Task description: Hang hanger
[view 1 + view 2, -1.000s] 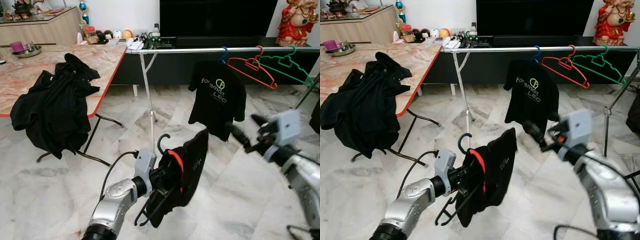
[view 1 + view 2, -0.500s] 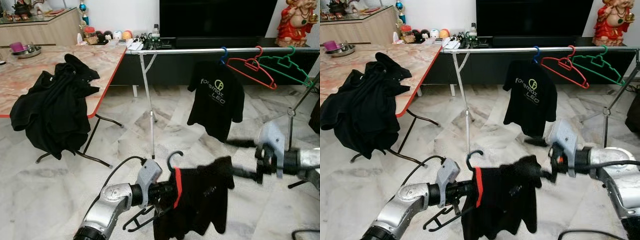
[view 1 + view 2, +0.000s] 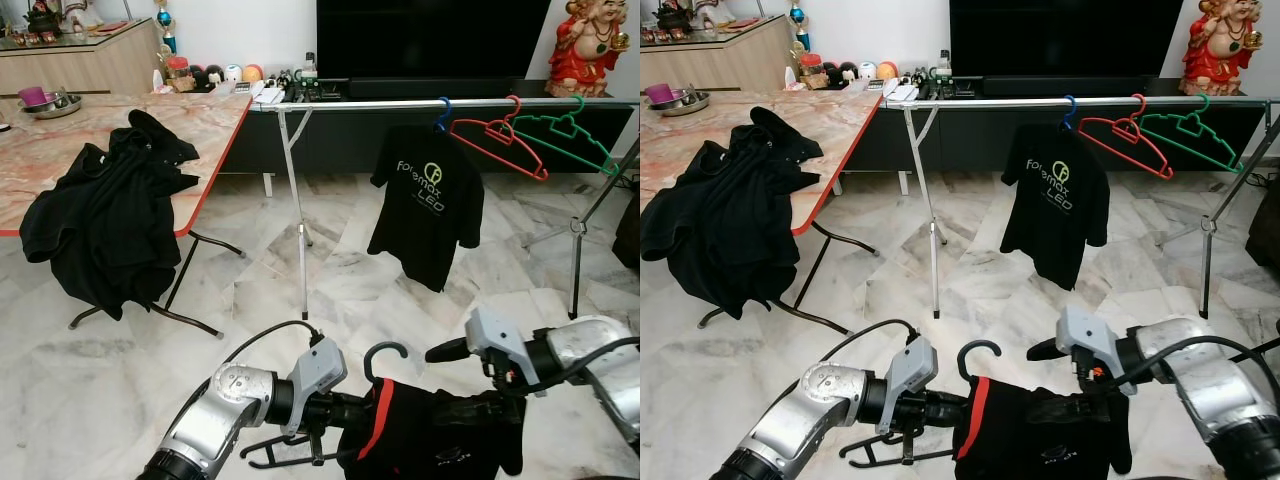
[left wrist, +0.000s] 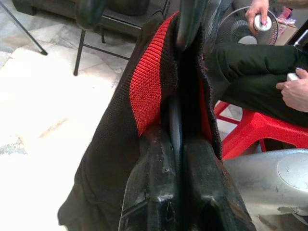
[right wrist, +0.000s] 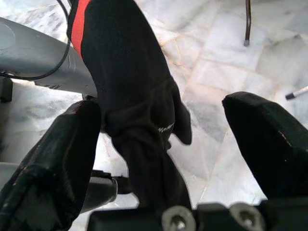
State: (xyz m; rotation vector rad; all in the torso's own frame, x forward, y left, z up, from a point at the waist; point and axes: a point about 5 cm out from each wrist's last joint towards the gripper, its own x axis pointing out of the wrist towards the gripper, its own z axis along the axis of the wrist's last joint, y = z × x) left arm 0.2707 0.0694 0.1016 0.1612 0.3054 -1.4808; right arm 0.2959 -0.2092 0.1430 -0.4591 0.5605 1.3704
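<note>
Left gripper (image 4: 175, 159): clamped on black hanger (image 3: 385, 352) w/ red-collared black shirt (image 3: 430, 440), held low, well short of clothes rail (image 3: 400, 103).
Right gripper (image 5: 168, 159): fingers spread wide, straddling shirt sleeve, gripping nothing.
Risk, we reckon: shirt slips off hanger if we lift carelessly; hook may miss rail.

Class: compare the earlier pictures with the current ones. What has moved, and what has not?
The left tool, shut on the hanger, swung the black shirt from upright down low and flat. The right tool came down from beside it and now straddles the shirt's far end, open. The rail with its hung shirt is unchanged.
</note>
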